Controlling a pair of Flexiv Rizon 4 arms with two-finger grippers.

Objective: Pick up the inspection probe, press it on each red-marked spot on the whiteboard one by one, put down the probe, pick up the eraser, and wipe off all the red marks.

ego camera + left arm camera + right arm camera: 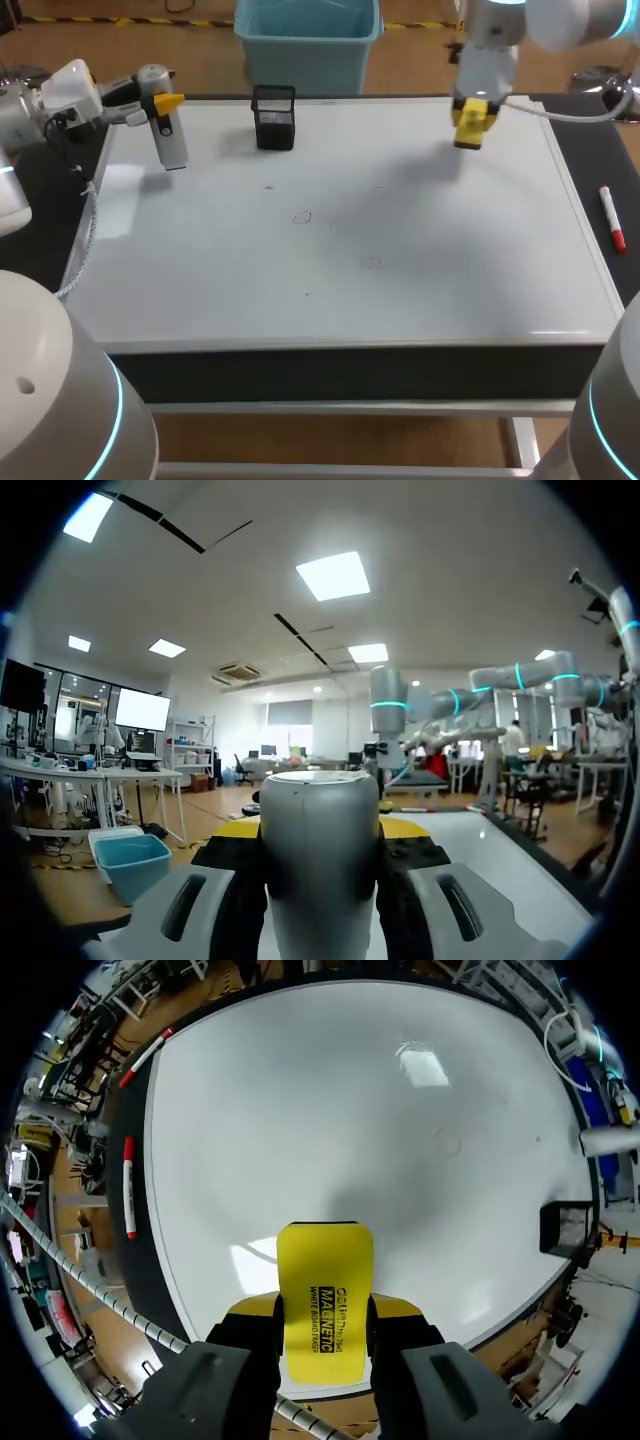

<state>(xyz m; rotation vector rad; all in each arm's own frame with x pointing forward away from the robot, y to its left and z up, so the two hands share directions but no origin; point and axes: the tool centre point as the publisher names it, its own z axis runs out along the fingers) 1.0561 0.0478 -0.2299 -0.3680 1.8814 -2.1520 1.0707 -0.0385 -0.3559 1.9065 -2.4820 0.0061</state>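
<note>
Yellow rectangular eraser point(324, 1260) clamped in my right pincer point(325, 1308), held above the far right part of the white whiteboard point(430, 300) on the bench. Grey cylindrical probe point(171, 140) clamped in my left pincer point(166, 104) over the board's far left edge. Risk: faint mark outlines point(302, 216) show mid-board, and a light or misplaced pass could skip them.

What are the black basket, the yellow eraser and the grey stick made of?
The black basket looks like metal wire mesh: its walls show a fine grid. The yellow eraser seems smooth plastic with a slight sheen; its wiping pad is hidden. The grey stick, the inspection probe, looks matte silver, plastic or metal; I cannot tell which.
</note>
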